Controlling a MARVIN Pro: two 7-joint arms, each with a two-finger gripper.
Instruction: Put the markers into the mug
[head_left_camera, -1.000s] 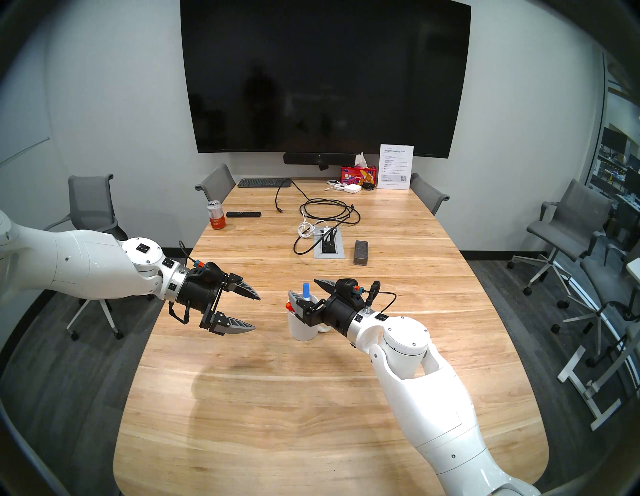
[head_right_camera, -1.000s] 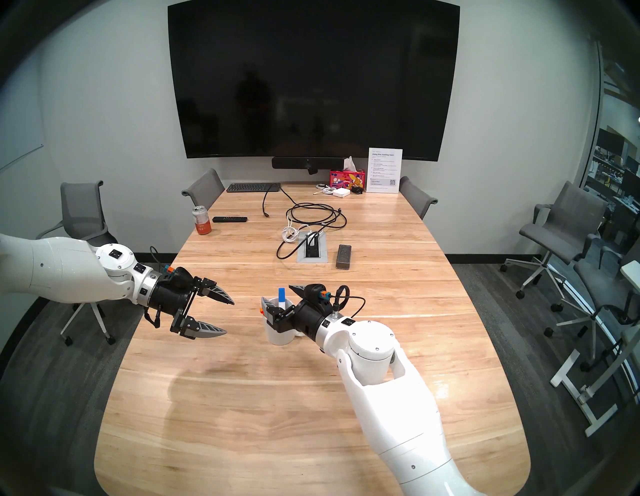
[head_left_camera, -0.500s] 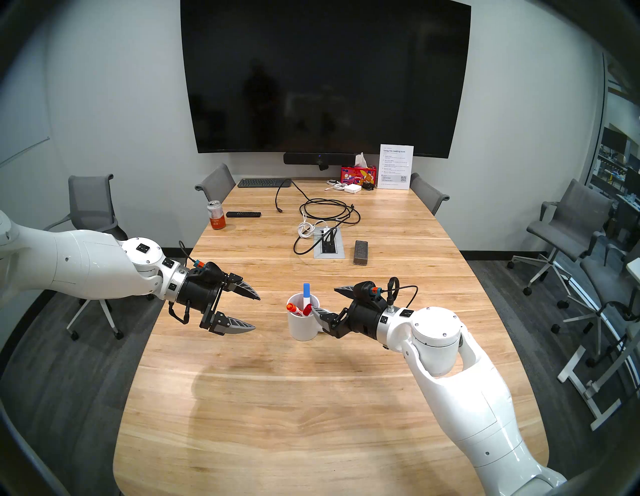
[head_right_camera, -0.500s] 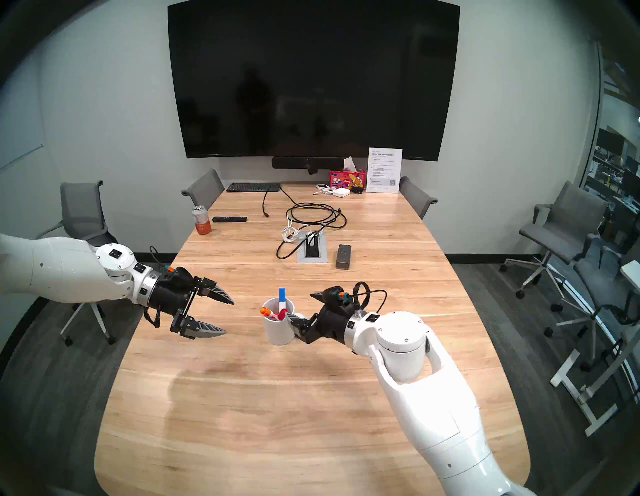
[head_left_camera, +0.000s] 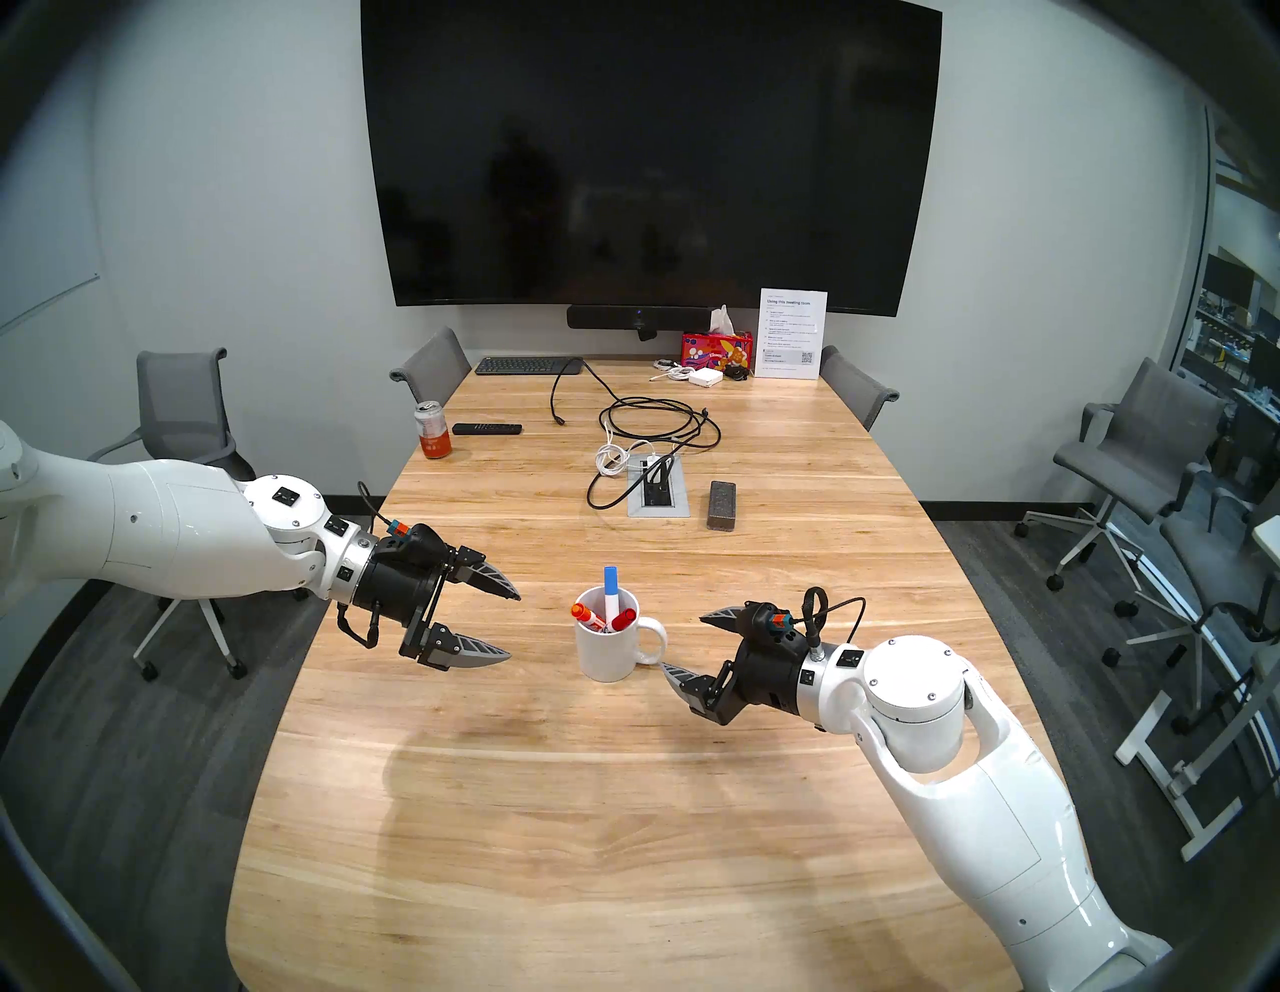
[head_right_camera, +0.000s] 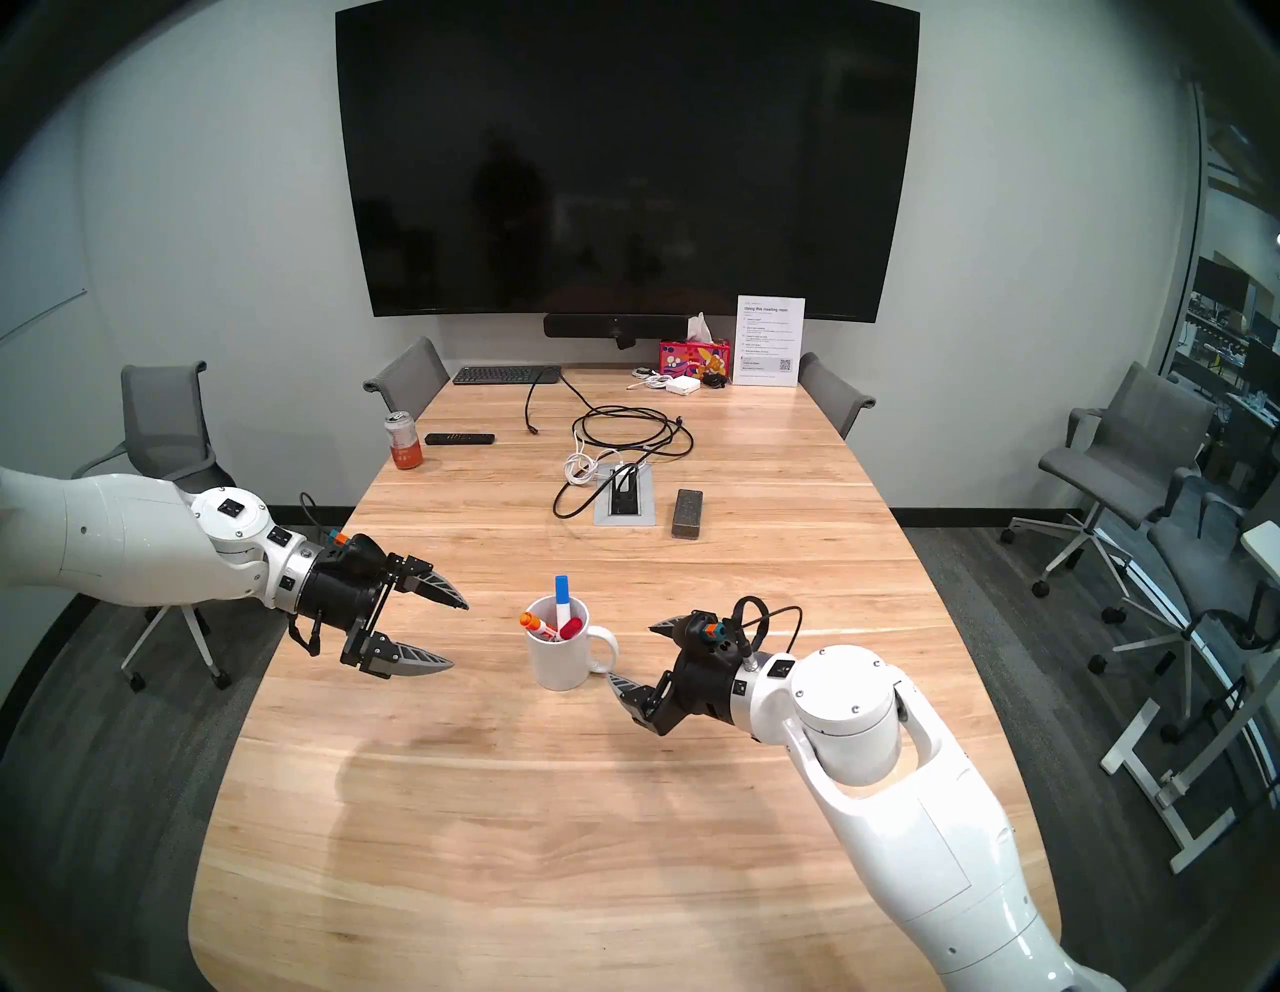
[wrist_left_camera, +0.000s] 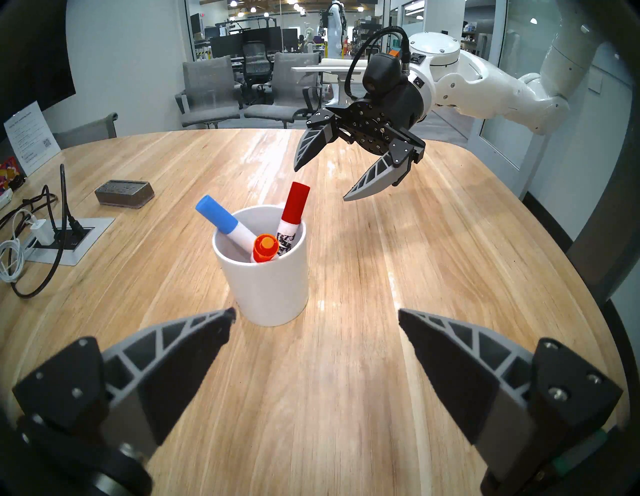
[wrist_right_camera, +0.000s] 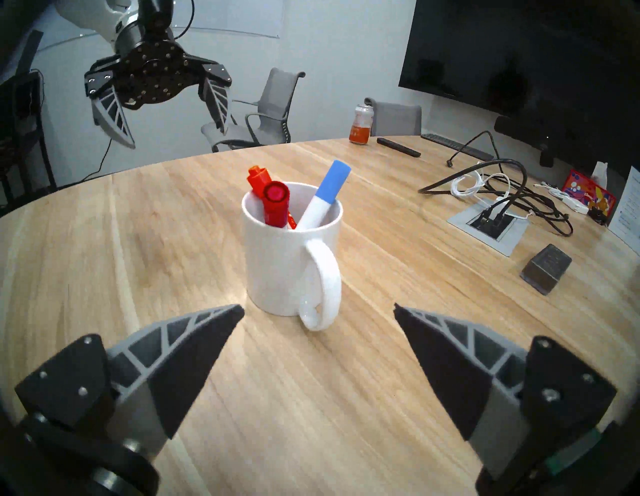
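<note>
Three markers (head_left_camera: 608, 609) stand in mug (head_left_camera: 608, 654), task looks done; left gripper (head_left_camera: 511, 625), right gripper (head_left_camera: 686, 641) jaws apart, empty, clear of mug.

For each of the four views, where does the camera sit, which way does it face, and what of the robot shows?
Head stereo left: high on the head, looking down the table; both arms, left gripper, right gripper.
Head stereo right: nearly the same picture, shifted sideways.
Left wrist: low, facing the mug, the right gripper beyond it; own fingers at the bottom.
Right wrist: low, facing the mug's handle, the left gripper beyond; own fingers at the bottom.
Shared: all four show the mug holding three markers.
</note>
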